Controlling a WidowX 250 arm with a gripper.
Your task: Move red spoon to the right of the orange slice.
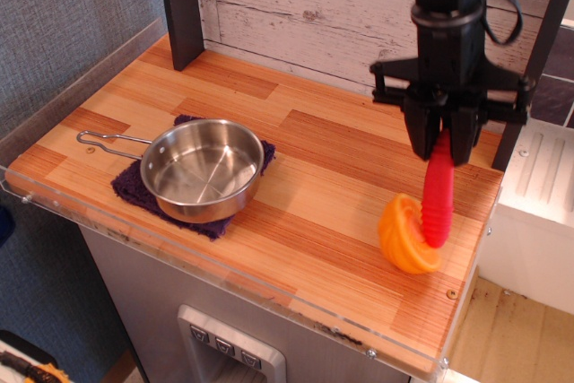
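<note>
The red spoon (438,199) is clamped by its upper end in the hand (443,148) and hangs straight down at 6 o'clock from it. Its lower end is pressed against the orange slice (403,233), which is tipped on edge near the bench's (332,168) front right corner.

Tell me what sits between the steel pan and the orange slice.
Nothing: only bare wooden countertop separates the steel pan from the orange slice.

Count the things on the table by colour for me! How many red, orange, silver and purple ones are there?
Red: 1, the red spoon, held by the gripper
Orange: 1, the orange slice
Silver: 1, the pan
Purple: 1, the cloth
Total: 4
</note>
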